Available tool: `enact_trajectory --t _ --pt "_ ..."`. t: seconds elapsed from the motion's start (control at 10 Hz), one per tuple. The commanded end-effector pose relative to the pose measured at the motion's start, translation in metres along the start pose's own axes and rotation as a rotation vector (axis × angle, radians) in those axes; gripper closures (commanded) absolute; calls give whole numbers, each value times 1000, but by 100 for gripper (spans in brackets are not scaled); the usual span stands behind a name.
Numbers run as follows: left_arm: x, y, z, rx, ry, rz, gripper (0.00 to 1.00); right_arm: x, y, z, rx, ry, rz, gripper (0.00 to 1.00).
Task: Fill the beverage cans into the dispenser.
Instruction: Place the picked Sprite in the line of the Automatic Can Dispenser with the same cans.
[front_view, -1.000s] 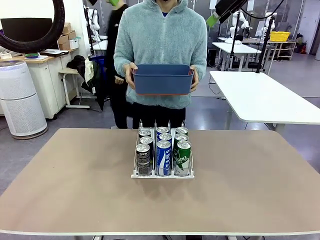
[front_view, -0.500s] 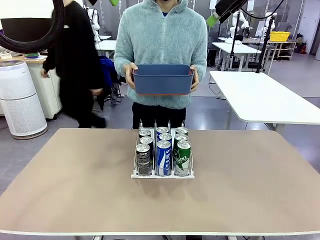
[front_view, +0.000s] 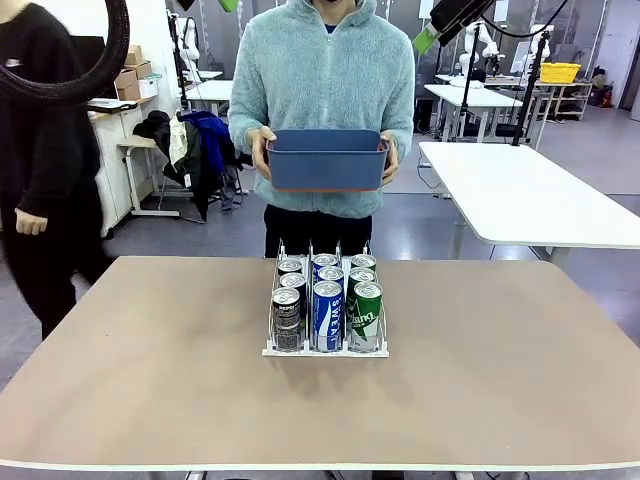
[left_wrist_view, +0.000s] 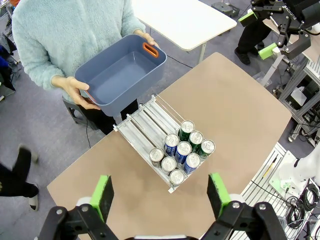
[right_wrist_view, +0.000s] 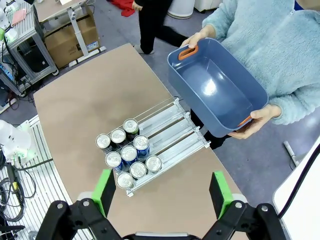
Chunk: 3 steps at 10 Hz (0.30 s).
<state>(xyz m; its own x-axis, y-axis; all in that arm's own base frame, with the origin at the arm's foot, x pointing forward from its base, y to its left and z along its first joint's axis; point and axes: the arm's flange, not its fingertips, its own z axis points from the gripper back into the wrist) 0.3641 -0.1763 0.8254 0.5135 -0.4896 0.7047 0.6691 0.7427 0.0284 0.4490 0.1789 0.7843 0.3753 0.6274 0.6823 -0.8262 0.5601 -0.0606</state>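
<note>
The white dispenser (front_view: 325, 351) stands at the table's middle. Its three lanes hold several beverage cans: dark ones (front_view: 287, 316) on the left, blue ones (front_view: 327, 313) in the centre, green ones (front_view: 366, 316) on the right. From high above, the left wrist view shows the cans (left_wrist_view: 182, 150) packed at the front end, with the dispenser's rear rails (left_wrist_view: 150, 117) bare. My left gripper (left_wrist_view: 160, 195) hangs open and holds nothing. In the right wrist view my right gripper (right_wrist_view: 162, 192) is also open and holds nothing, well above the cans (right_wrist_view: 125, 152) and the dispenser (right_wrist_view: 172, 125).
At the far edge, a person in a light fleece holds an empty blue bin (front_view: 326, 160) in both hands, above and behind the rack. Another person in black (front_view: 40, 170) stands at the far left. A white table (front_view: 530, 190) is at the back right. Brown tabletop (front_view: 150, 380) surrounds the rack.
A person in black has walked across the background from behind the bin holder to the far left. The cans, the dispenser and the bin have not moved.
</note>
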Motion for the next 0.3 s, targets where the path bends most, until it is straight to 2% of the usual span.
enact_trajectory --t 0.0,0.2 --pt "-2 1 1 0 0 7 0 -2 -1 1 15 -5 0 0" --pt "-2 1 1 0 0 7 0 -2 -1 1 15 -5 0 0"
